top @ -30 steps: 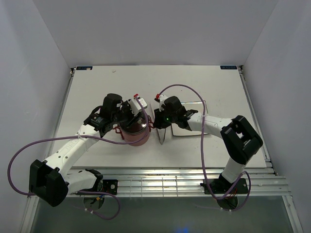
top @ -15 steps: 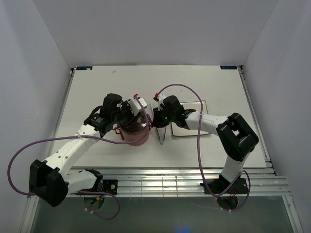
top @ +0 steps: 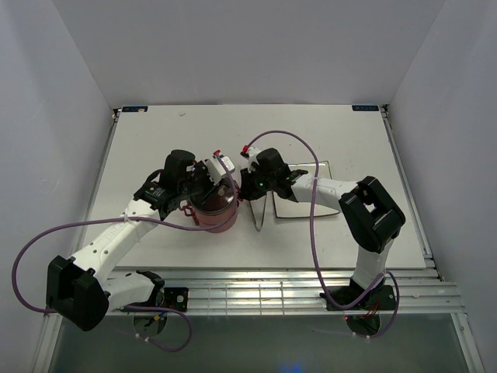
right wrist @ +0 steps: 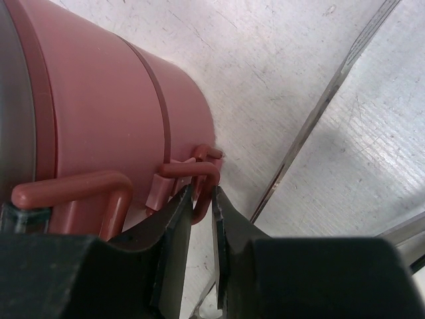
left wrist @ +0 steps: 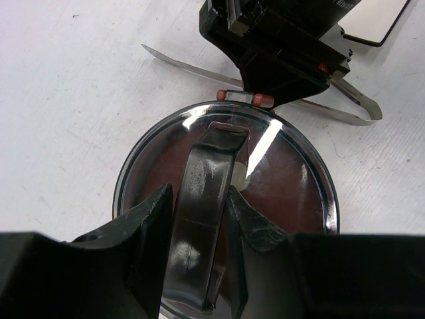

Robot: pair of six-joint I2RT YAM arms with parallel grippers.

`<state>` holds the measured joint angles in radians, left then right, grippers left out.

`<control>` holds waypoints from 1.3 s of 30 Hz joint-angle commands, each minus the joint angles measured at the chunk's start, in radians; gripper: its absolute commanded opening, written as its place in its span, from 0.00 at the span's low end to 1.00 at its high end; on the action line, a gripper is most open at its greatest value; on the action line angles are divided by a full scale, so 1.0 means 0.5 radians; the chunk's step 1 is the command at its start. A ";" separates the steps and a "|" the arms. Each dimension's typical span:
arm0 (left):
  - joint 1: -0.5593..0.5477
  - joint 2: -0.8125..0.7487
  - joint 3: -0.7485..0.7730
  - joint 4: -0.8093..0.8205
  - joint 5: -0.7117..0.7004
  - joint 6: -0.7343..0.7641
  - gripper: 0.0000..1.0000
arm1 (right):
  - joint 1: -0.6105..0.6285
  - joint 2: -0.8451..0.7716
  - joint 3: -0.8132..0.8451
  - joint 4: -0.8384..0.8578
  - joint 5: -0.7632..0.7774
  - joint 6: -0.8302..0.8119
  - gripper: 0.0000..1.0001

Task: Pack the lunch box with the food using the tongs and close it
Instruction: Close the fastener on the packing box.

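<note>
The lunch box [top: 215, 208] stands mid-table beside the tongs [top: 260, 214], left gripper [left wrist: 199, 199] clamped on its top handle [left wrist: 209, 166], right gripper [right wrist: 201, 199] pinching the red clasp [right wrist: 192, 169], so best hold it steady from above and swing the clasp fully home without tipping.

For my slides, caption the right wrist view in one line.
Right gripper pinches a red clasp loop on the dusty-red round lunch box, slim silver tongs lying beside.

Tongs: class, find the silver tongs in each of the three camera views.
Top external: tongs lie just right of the lunch box.
Left wrist: tongs run across the top, beyond the lunch box.
Right wrist: tongs slant at right, beside the lunch box.
Shared landmark: the lunch box.
</note>
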<state>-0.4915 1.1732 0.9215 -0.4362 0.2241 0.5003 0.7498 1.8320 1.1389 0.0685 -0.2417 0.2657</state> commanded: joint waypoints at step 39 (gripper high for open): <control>0.017 0.166 -0.186 -0.312 -0.031 0.064 0.09 | 0.041 -0.219 0.272 -0.345 -0.382 -0.341 0.15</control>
<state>-0.4911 1.1793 0.9039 -0.3962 0.2226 0.5396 0.7620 1.7756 1.3014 -0.1604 -0.2607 0.0959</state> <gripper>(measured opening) 0.400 0.146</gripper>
